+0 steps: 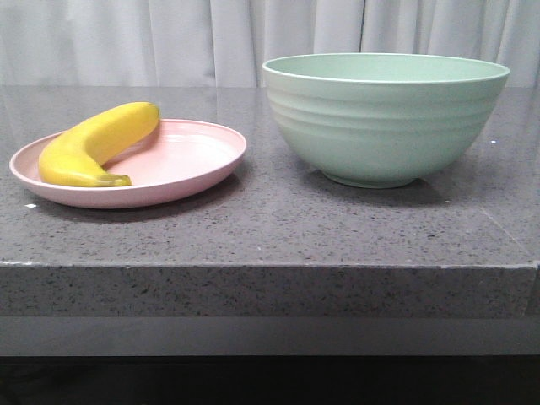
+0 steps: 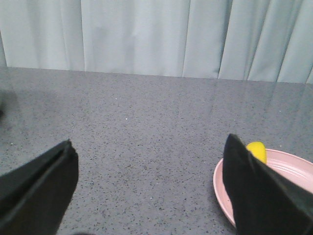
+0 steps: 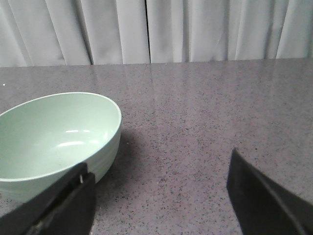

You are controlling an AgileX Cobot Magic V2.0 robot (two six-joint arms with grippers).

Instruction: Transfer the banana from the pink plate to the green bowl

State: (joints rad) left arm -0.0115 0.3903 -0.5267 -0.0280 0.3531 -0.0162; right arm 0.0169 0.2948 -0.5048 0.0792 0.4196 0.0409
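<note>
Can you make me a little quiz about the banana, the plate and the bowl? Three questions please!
1. True or false: the banana is lying in the green bowl.
2. In the front view, which side of the pink plate is the bowl on? A) left B) right C) behind it
3. Fill in: in the right wrist view, the inside of the bowl looks ____.

Key:
1. False. It lies on the pink plate.
2. B. The bowl stands to the right, apart from the plate.
3. Empty. Also, the left gripper and right gripper are both open, holding nothing.
</note>
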